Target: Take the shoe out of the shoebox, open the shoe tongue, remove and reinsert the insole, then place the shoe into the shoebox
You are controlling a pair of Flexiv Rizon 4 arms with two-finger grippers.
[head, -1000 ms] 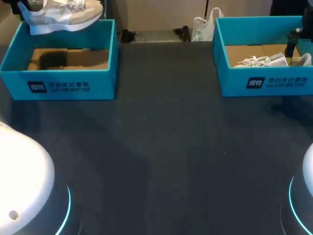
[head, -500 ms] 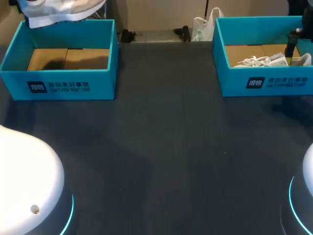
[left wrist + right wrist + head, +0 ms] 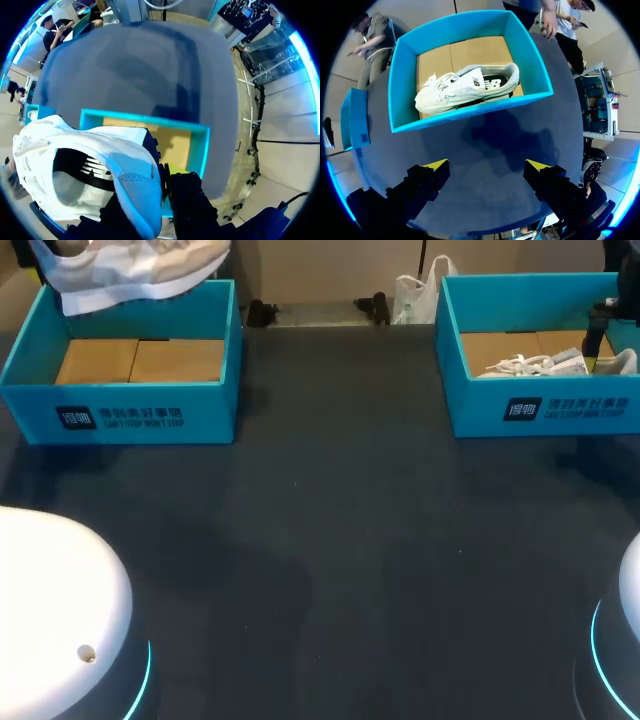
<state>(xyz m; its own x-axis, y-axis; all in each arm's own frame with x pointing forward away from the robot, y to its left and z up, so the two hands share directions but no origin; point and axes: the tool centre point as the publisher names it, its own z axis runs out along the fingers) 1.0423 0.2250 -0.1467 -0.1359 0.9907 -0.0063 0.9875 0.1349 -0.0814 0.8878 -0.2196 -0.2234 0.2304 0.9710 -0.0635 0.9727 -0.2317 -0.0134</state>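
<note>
A white and grey shoe (image 3: 130, 275) hangs above the left teal shoebox (image 3: 120, 405), whose cardboard floor is bare. In the left wrist view my left gripper (image 3: 162, 175) is shut on the heel end of this shoe (image 3: 95, 165), with the box (image 3: 200, 145) below it. A second white shoe (image 3: 465, 87) stands upright in the right teal shoebox (image 3: 400, 85), laces (image 3: 520, 366) showing. My right gripper (image 3: 487, 167) stands open above the table, short of that box, with nothing between its fingers.
The dark table (image 3: 340, 540) stretches between the two boxes and toward the near edge. The white bases of my arms (image 3: 50, 620) fill the near corners. A white bag (image 3: 420, 290) sits past the table's far edge.
The held shoe rose slightly, then tilted with its toe further right. Its shadow on the left box's floor has gone. The right gripper has stayed where it was.
</note>
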